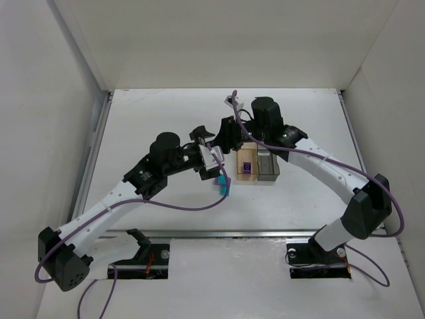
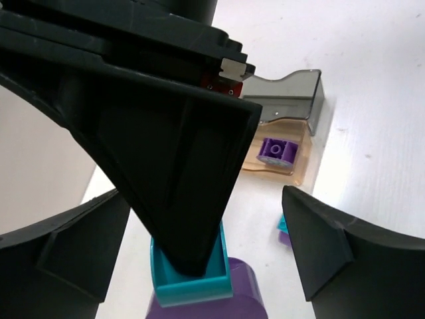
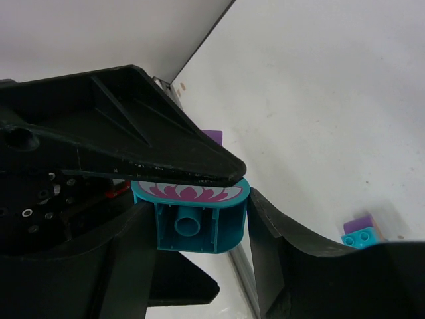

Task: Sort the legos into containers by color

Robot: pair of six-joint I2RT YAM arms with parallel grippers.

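My right gripper (image 3: 201, 222) is shut on a teal lego (image 3: 192, 229) with a pink flower print, hollow side toward the camera. In the left wrist view that teal lego (image 2: 192, 282) sits against a purple piece (image 2: 219, 302), with a right finger (image 2: 179, 173) over it. My left gripper (image 2: 206, 199) is open, its fingers wide on either side and not touching it. In the top view both grippers, left (image 1: 211, 163) and right (image 1: 219, 143), meet just left of the amber container (image 1: 246, 174). It holds a purple lego (image 1: 246, 167). The grey container (image 1: 268, 169) stands beside it.
A small teal and purple lego pair (image 1: 222, 185) lies in front of the containers, also in the right wrist view (image 3: 362, 232). White walls enclose the table on the left, back and right. A metal rail (image 1: 239, 234) runs along the near edge.
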